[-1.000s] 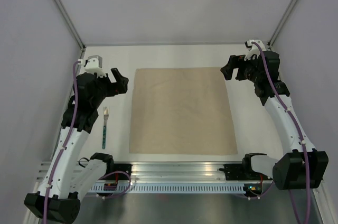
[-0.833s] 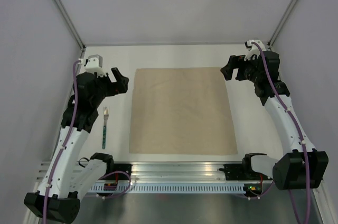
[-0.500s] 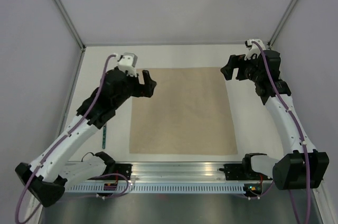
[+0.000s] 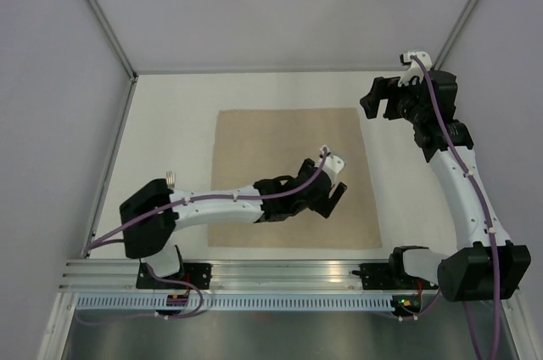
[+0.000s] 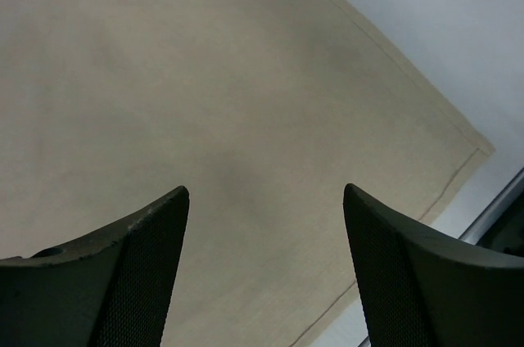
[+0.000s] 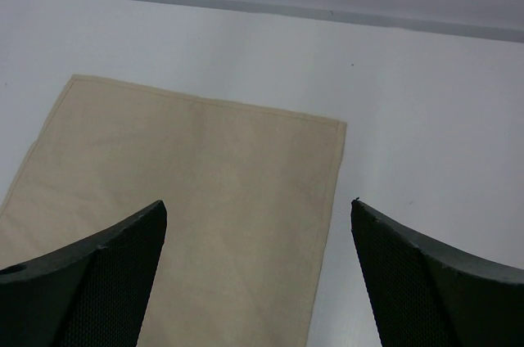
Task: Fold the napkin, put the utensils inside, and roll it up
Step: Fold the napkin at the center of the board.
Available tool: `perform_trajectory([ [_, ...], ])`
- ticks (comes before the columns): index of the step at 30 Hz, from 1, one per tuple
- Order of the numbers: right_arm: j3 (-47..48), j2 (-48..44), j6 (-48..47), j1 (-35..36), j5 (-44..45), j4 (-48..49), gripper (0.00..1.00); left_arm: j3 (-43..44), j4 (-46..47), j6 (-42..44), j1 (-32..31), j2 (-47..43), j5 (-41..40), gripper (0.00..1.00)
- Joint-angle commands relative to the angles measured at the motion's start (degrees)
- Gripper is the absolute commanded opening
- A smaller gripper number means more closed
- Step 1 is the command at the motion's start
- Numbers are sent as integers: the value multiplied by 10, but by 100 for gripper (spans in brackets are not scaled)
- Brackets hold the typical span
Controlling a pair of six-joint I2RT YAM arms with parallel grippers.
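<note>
On the worktop, the napkin lies flat and unfolded between the arms. The fork lies well left of it and shows only its tines, because the left arm covers the handle. Within the last second the left tool has swung from beside the fork across the cloth. It now hangs over the near right quarter, jaws wide and empty. The right tool has barely shifted near the far right corner, also wide and empty. Judgement: only the left tool is lining up on the right edge for the first fold, which is not yet begun. Both tools are well above the level of the cloth, but the exact height of either cannot be determined.
</note>
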Motion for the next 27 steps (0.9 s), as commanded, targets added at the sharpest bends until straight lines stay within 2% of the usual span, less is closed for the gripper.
perform_trajectory([
  [1, 31, 1, 12, -3, 30, -25, 98, 67, 93, -10, -39, 62, 20, 80],
  [7, 32, 8, 13, -2, 31, -28, 98, 106, 122, -2, -84, 152, 57, 74],
  [15, 34, 15, 15, -3, 25, -28, 98, 134, 174, 3, -105, 216, 110, 69],
  [27, 31, 20, 16, -2, 16, -28, 98, 100, 296, 88, -134, 263, 165, 65],
])
